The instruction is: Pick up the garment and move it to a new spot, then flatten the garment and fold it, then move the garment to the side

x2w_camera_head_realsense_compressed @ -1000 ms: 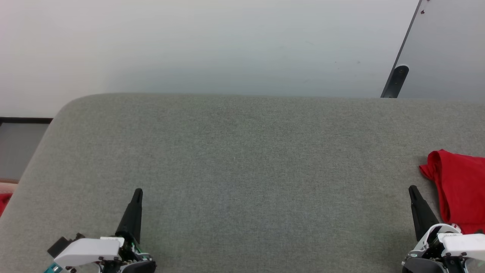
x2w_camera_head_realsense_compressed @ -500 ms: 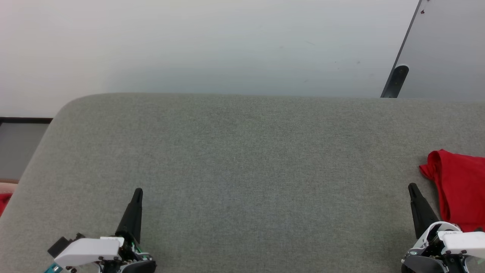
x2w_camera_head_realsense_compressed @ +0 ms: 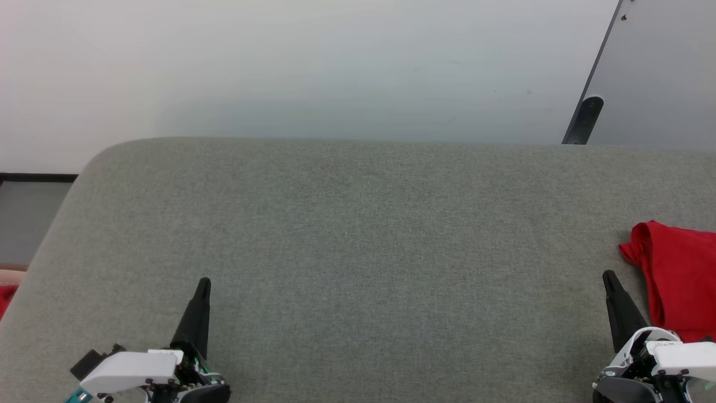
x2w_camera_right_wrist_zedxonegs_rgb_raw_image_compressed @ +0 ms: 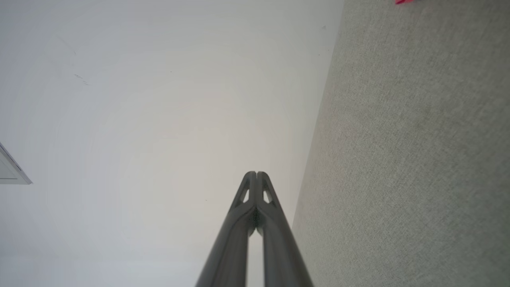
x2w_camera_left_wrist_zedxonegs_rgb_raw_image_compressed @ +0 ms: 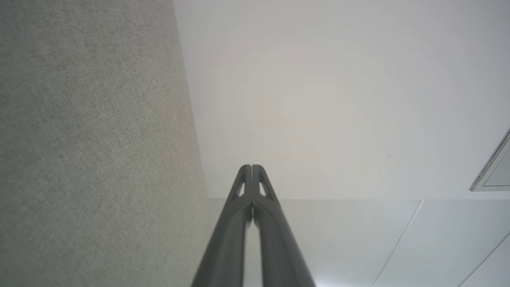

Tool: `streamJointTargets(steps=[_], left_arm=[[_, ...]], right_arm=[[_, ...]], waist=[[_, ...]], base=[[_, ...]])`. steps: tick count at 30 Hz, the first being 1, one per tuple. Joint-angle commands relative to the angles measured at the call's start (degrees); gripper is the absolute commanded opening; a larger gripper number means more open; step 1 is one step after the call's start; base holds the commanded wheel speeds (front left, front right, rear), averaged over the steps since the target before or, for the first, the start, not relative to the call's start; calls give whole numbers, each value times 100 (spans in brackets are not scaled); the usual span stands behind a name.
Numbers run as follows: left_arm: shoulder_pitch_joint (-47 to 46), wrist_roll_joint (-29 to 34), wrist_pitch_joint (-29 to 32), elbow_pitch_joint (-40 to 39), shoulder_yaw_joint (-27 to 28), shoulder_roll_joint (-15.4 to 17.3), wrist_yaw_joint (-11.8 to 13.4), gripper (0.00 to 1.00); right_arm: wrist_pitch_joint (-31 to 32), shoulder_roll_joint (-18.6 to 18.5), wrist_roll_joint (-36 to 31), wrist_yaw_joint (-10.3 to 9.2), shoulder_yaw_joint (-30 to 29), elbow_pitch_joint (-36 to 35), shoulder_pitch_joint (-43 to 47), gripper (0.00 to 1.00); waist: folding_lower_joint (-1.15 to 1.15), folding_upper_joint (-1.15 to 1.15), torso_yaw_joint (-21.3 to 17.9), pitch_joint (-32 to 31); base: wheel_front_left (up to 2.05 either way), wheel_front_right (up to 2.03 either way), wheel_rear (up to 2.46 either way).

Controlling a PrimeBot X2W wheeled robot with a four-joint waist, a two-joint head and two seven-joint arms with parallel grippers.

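Two grippers, both shut, fingers pressed together at the tips, nothing held.

Left gripper (x2w_camera_head_realsense_compressed: 203, 284): white housing, two long dark fingers. Sits at lower left of head view, pointing up and away over bare cloth. Touches no item. In left wrist view, fingers meet along a thin seam, slots showing just behind the tips.

Right gripper (x2w_camera_head_realsense_compressed: 609, 277): same build. Sits at lower right of head view, fingers leaning slightly leftward. Tip just beside the left edge of the crumpled red fabric garment (x2w_camera_head_realsense_compressed: 679, 277), with a strip of grey cloth between. In right wrist view, fingers likewise closed tip to tip.

Garment: lies on the right end of the surface, cut off by the right edge of head view. Bunched into a thick fold at its far left corner, flatter below. Plain red on the part in view. Wrapped around no finger, clear of both grippers.

Grey woven-fabric-covered table (x2w_camera_head_realsense_compressed: 358, 235): wide, flat, rounded at the far left corner. Bears the garment.

Pale off-white wall (x2w_camera_head_realsense_compressed: 335, 67): plain, behind the table's far edge.

Grey flat panel with dark slanted edge (x2w_camera_head_realsense_compressed: 660, 73): upper right, leaning against the wall.

Small red patch (x2w_camera_head_realsense_compressed: 4, 296): far left, beyond the table's edge; too little visible to identify.
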Motion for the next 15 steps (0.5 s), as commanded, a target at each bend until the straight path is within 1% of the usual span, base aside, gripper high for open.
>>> streamJointTargets(steps=[1,15], left_arm=[[-60,-10,13,10,16,-2,-38,0],[-60,-7,15,9,17,-2,-37,0]], right_arm=[[3,20,27,2,24,3,-13,0],[2,19,27,2,24,3,-13,0]], waist=[[0,0,0,0],[0,0,0,0]], base=[[0,0,0],[0,0,0]])
